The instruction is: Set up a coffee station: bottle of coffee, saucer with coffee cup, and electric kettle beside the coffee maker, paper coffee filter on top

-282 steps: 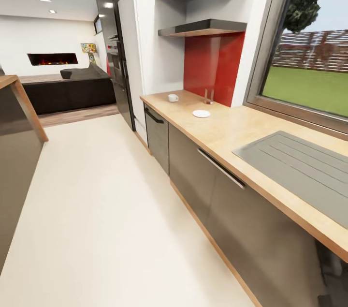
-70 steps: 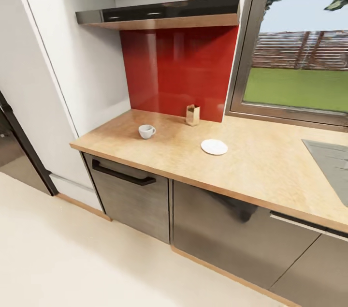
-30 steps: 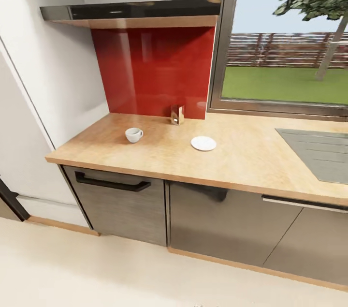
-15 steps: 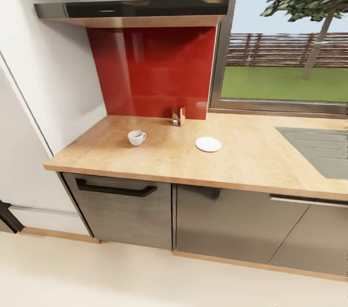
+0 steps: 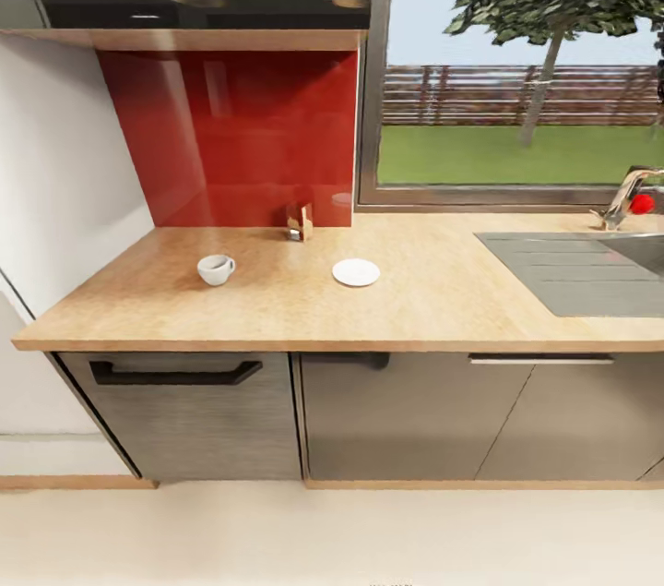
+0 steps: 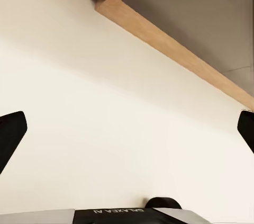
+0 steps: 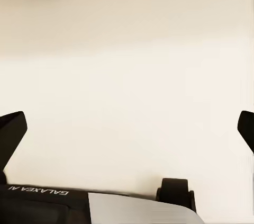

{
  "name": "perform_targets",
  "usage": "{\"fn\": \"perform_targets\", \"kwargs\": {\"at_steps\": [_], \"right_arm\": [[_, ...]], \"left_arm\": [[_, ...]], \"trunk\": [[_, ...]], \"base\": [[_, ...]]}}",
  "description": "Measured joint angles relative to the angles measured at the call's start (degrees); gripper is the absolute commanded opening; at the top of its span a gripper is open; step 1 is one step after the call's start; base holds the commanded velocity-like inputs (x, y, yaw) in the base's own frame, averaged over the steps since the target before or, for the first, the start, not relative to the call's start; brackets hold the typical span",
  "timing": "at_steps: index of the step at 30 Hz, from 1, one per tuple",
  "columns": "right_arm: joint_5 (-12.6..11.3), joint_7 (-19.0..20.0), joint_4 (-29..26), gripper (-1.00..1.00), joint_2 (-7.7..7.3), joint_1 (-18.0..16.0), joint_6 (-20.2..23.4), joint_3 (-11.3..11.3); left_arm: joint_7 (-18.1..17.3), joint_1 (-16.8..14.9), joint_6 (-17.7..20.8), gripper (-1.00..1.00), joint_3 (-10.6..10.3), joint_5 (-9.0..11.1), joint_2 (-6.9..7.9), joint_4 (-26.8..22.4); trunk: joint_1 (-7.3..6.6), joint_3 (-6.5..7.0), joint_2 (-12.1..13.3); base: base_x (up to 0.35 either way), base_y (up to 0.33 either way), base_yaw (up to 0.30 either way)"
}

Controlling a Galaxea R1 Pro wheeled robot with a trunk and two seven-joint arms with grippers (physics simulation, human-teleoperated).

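Both jaws wide apart, empty

red backsplash (image 5: 231, 134), window (image 5: 516, 106), sink (image 5: 590, 268)

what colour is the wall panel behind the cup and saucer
Glossy red backsplash, clearest in the head view.

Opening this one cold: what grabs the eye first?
The glossy red backsplash under the dark kitchen shelf stands out most. Below it, on the kitchen countertop, a white coffee cup and a saucer sit apart. To the right, the window shows grass, fence and tree.
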Motion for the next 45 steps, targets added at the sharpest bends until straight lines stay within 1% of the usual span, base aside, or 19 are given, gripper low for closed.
{"fn": "perform_targets", "kwargs": {"at_steps": [13, 19, 35, 36, 38, 40, 41, 42, 43, 44, 45], "right_arm": [[0.0, 0.0, 0.0, 1.0, 0.0, 0.0, 0.0, 0.0], [0.0, 0.0, 0.0, 1.0, 0.0, 0.0, 0.0, 0.0], [-0.1, 0.4, -0.2, 1.0, -0.08, 0.0, 0.2, -0.1], [-0.6, 0.6, -0.8, 1.0, -1.07, 0.0, 0.6, -0.5], [-0.7, 0.8, -1.2, 1.0, -1.48, 0.0, 0.7, -0.5], [-0.8, 1.5, -3.3, 1.0, -1.63, -0.1, 0.7, -0.5], [-0.7, 11.1, -8.9, 1.0, -1.56, 0.0, 3.3, -0.2], [-0.9, 13.7, -18.0, 1.0, -1.59, -0.1, 4.7, -0.3], [-0.7, 15.8, -20.3, 1.0, -1.59, -0.1, 6.4, -0.3], [-0.4, 19.7, -24.6, 1.0, -1.59, -0.1, 10.5, -0.4], [-0.4, 22.7, -29.5, 1.0, -1.59, -0.1, 15.2, -0.5]], "left_arm": [[0.0, 0.0, 0.0, 1.0, 0.0, 0.0, 0.0, 0.0], [0.0, 0.0, 0.0, 1.0, 0.0, 0.0, 0.01, 0.0], [0.0, 0.0, 0.0, 1.0, 0.0, 0.0, 0.01, 0.0], [-0.2, 0.0, 0.0, 1.0, 0.0, 0.0, -0.01, -0.2], [-0.3, 0.0, 0.0, 1.0, 0.0, 0.0, -0.04, -0.9], [-0.3, 0.0, 0.0, 1.0, 0.0, 0.0, -0.03, -3.9], [-0.3, 0.1, 0.5, 1.0, -0.3, -0.1, 0.08, -9.0], [-0.3, 0.0, 0.7, 1.0, -0.4, -0.2, 0.16, -17.1], [-0.3, 0.0, 1.0, 1.0, -0.5, -0.2, 0.37, -18.2], [-0.4, 0.0, 2.3, 1.0, -0.5, -0.2, 1.0, -21.2], [-0.4, 0.0, 4.1, 1.0, -0.6, -0.2, 1.77, -24.3]], "trunk": [[0.0, 0.0, 0.0], [0.0, 0.0, 0.0], [0.0, 0.0, 0.0], [0.0, 0.0, 0.0], [0.0, 0.0, 0.0], [0.0, 0.0, 0.0], [0.0, -0.01, 0.0], [0.0, 0.02, 0.0], [0.0, 0.01, 0.0], [0.0, 0.01, 0.0], [0.0, 0.02, 0.0]], "base": [[0.004, -0.014, -0.275], [0.044, -0.147, -0.051], [0.003, -0.009, -0.002], [0.0, 0.0, 0.0], [0.0, 0.0, 0.0], [0.0, 0.0, 0.0], [0.0, 0.0, 0.0], [0.0, 0.0, 0.0], [0.0, 0.0, 0.0], [0.0, 0.0, 0.0], [0.0, 0.0, 0.0]]}}
